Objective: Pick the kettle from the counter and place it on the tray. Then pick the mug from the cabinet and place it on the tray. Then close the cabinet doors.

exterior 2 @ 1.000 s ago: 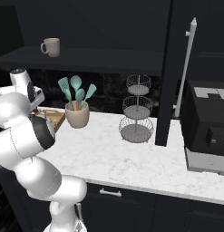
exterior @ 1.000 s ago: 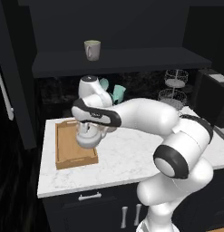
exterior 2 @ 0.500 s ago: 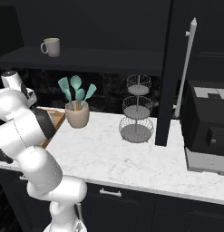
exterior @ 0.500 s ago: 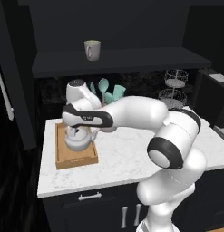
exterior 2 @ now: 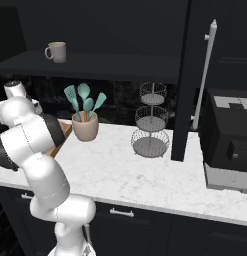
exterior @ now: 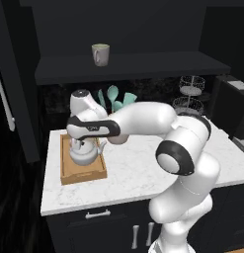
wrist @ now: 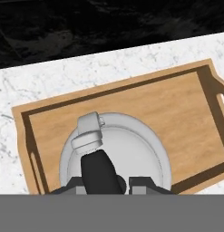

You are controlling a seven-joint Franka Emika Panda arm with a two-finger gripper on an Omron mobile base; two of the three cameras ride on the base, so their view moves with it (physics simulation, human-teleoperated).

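Over tray (exterior: 69, 172), kettle (exterior: 85, 152) in jaws

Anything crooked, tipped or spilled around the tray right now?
Nothing stands out. The kettle sits upright over the tray, inside its rim, with the gripper shut on its dark handle. The mug stands upright on the cabinet shelf.

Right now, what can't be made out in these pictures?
- Whether the kettle rests on the tray or hangs above it: hand view looks straight down; the arm covers its top in the left base view.
- Gripper fingertips: cut off at the hand view's bottom edge.
- Tray in the right base view: mostly behind the arm.
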